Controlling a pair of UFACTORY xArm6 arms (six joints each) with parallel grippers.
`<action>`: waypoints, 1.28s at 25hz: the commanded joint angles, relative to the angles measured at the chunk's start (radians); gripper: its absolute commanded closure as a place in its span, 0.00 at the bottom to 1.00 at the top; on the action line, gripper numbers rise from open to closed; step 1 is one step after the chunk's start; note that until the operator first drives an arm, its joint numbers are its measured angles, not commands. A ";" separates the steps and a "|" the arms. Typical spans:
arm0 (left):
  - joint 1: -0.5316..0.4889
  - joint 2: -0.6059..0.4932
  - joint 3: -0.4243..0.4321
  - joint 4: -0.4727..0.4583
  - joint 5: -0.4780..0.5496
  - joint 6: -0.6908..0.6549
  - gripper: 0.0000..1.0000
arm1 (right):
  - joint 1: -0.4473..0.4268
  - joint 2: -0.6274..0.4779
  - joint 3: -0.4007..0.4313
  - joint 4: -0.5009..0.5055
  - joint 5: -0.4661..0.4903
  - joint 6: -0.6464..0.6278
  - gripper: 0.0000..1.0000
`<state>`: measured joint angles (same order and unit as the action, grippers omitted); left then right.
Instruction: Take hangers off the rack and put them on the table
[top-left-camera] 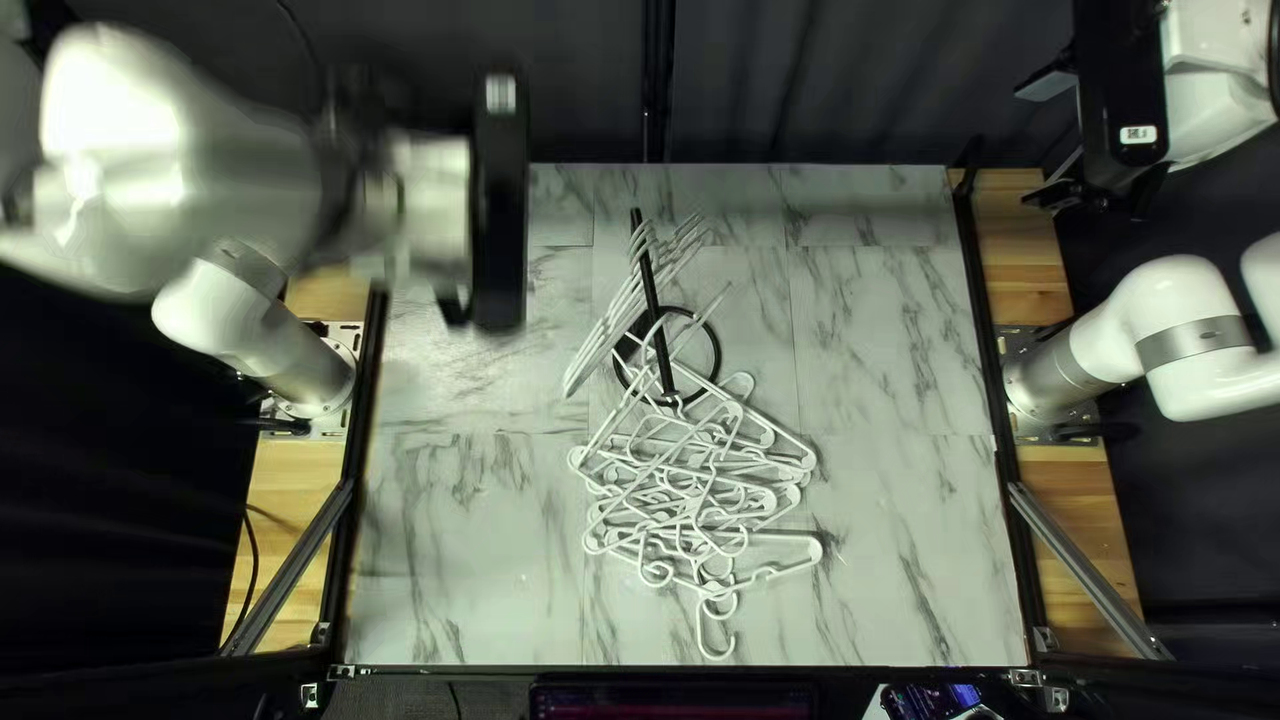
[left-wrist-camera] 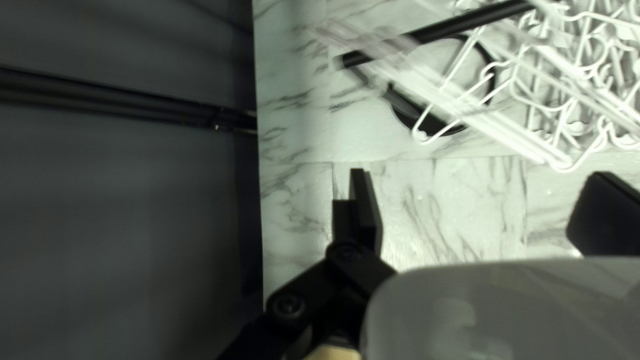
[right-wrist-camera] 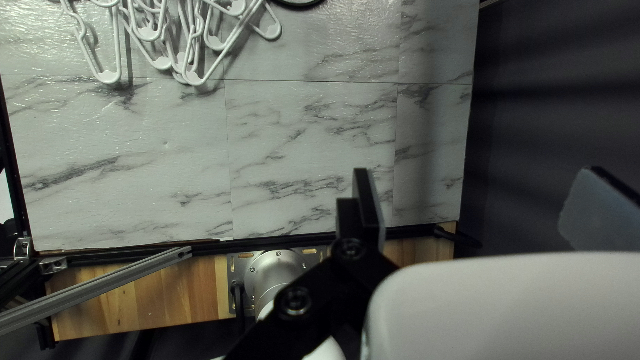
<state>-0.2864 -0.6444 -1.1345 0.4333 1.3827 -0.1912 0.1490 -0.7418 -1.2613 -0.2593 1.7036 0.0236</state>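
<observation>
The tabletop (top-left-camera: pixel 480 560) was pale, glossy, grey-veined marble patterning in seamed panels, framed by black rails (top-left-camera: pixel 360 400) and banded left and right by warm-grained wood (top-left-camera: pixel 287 487); a dark, softly folded curtain (top-left-camera: pixel 880 80) backed its far edge. Around the middle stood a rack (top-left-camera: pixel 654 296), a slim black post over a round base, bearing a slanted row of thin white hangers (top-left-camera: pixel 603 330). From its foot toward the near edge spread a tangled pile (top-left-camera: pixel 700 500) of more, all smooth hooks and triangles. At the far left, the left tool (top-left-camera: pixel 500 200) was raised with its black fingers wide apart, gripping nothing; the right tool (top-left-camera: pixel 1096 198), at the far right, likewise had them parted and empty. Its small pale label (top-left-camera: pixel 1138 135) was too small to read.
</observation>
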 commanded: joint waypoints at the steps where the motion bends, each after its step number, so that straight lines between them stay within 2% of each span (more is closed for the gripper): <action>1: 0.055 0.003 -0.041 -0.064 -0.004 0.063 0.00 | 0.000 0.000 0.000 0.000 0.000 0.000 0.00; 9: 0.063 -0.015 -0.034 -0.075 0.000 0.065 0.00 | 0.000 0.000 0.000 0.000 0.000 0.000 0.00; 11: 0.124 -0.052 -0.046 -0.130 0.005 0.121 0.00 | 0.000 0.000 0.000 0.000 0.000 0.000 0.00; 17: 0.401 -0.162 -0.072 -0.390 -0.011 0.341 0.00 | 0.000 0.000 0.000 0.000 0.000 0.000 0.00; 19: 0.429 -0.176 -0.064 -0.427 -0.029 0.357 0.00 | 0.000 0.000 0.000 0.000 0.000 0.000 0.00; 32: 0.429 -0.176 -0.064 -0.427 -0.029 0.357 0.00 | 0.000 0.000 0.000 0.000 0.000 0.000 0.00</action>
<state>0.1431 -0.8205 -1.1989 0.0062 1.3532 0.1661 0.1490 -0.7418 -1.2613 -0.2593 1.7036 0.0236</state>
